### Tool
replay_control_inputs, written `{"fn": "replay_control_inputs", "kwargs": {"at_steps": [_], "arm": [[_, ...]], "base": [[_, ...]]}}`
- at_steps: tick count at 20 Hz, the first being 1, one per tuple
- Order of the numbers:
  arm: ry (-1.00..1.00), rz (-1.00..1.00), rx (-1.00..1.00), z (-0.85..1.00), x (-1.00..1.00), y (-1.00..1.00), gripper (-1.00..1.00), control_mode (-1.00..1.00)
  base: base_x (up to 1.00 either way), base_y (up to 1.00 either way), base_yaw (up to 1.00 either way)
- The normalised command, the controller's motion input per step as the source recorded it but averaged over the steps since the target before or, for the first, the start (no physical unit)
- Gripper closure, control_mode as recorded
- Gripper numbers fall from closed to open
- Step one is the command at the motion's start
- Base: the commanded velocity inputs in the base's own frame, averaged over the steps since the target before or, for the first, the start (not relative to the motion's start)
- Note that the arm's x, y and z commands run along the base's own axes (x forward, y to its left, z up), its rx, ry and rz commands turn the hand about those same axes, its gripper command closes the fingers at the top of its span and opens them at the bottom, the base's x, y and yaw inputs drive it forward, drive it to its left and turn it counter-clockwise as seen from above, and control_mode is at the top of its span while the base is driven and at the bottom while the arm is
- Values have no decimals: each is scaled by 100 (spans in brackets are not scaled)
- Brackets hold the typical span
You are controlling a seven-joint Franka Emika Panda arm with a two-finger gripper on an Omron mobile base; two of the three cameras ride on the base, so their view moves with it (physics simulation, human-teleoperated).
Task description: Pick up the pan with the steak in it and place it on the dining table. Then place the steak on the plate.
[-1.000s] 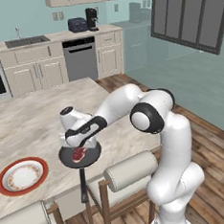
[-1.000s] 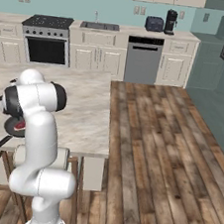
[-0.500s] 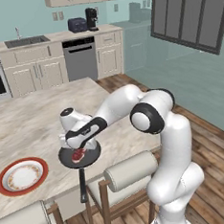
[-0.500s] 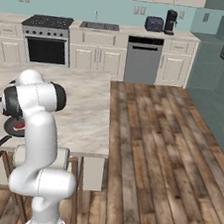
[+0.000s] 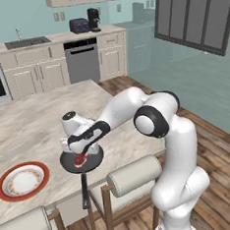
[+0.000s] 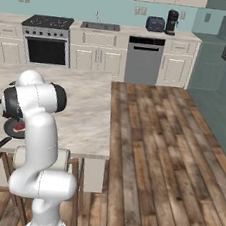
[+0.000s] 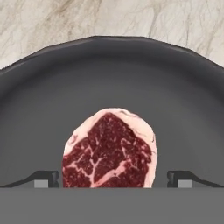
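The round black pan (image 5: 82, 162) sits flat on the dining table (image 5: 29, 129), close to the near edge, and its long thin handle (image 5: 84, 188) sticks out past the edge toward the chairs. The table top is smooth and pale, with soft grey streaks like marble. Inside the pan lies the steak (image 7: 109, 149), a small flat oblong piece, dark red with white wavy lines and a pale rim of fat. The gripper (image 5: 79, 150) hangs low right over the steak. From the hand view, its two dark fingertips (image 7: 43, 178) stand wide apart, one on each side of the meat, and I think they are not touching it, though the tips are partly cut off. The plate (image 5: 22, 181) rests to the left of the pan, round, with a red-orange rim and a cream speckled middle. A chair (image 5: 133, 172) with a light padded back stands just to the right of the handle.
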Motion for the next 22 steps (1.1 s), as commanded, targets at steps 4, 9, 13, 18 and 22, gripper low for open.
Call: {"fn": "replay_control_inputs", "kwargs": {"at_steps": [4,9,13,18,22], "arm": [[1,0,1,-4,-2,0,100,-100],[0,-1,0,1,0,0,100,-100],[0,-5,1,20,0,0,100,-100],[0,-5,2,38,0,4,100,-100],[0,-3,6,47,-1,8,100,-100]], "base": [[0,0,0],[0,0,0],[0,0,0],[0,0,0],[0,0,0]]}}
